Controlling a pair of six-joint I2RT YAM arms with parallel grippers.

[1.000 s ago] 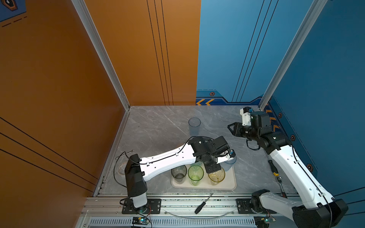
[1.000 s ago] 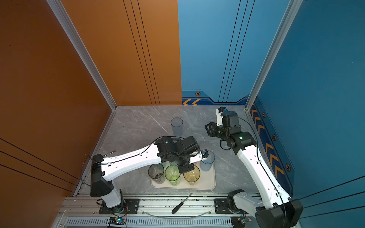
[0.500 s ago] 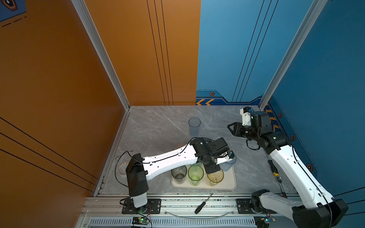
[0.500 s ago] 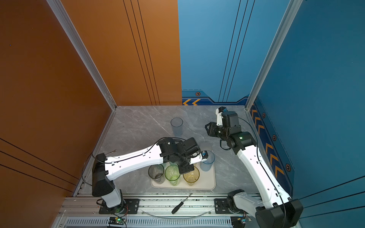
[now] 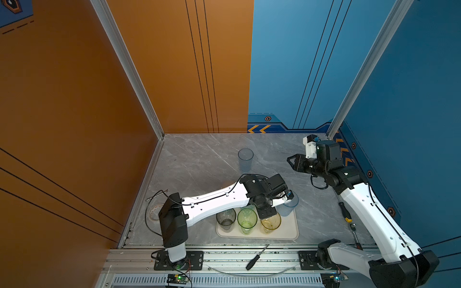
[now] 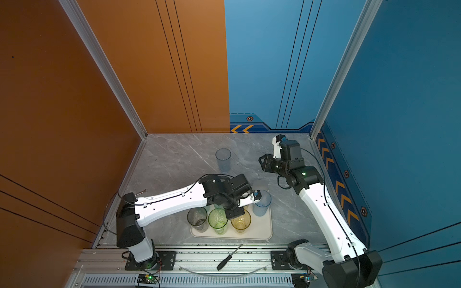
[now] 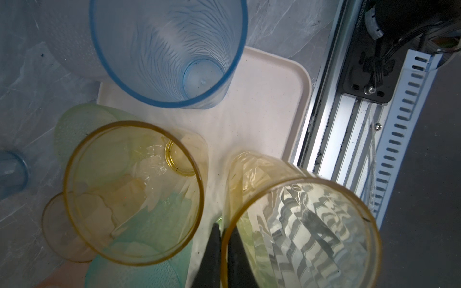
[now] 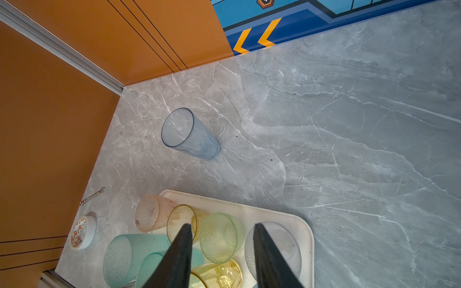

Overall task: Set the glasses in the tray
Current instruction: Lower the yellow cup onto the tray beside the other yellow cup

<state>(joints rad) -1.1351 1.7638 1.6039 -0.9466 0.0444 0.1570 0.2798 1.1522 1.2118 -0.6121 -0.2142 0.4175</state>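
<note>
We find the left gripper barely moved since a second ago, jaws pinching the rim of the yellow glass in the tray. Only the left wrist view shows that pinch; the right gripper stands part-open, empty.

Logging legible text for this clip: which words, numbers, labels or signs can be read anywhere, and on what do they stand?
No word or number reads clearly in any view.
Two yellow chevrons, no text: on the dark blue strip at the foot of the back wall.
Row of orange chevrons, no text: on the right wall's lower strip.
Orange-and-white print on the white tape roll: too small to read.
Pale lettering beside the black arm part: blurred.
</note>
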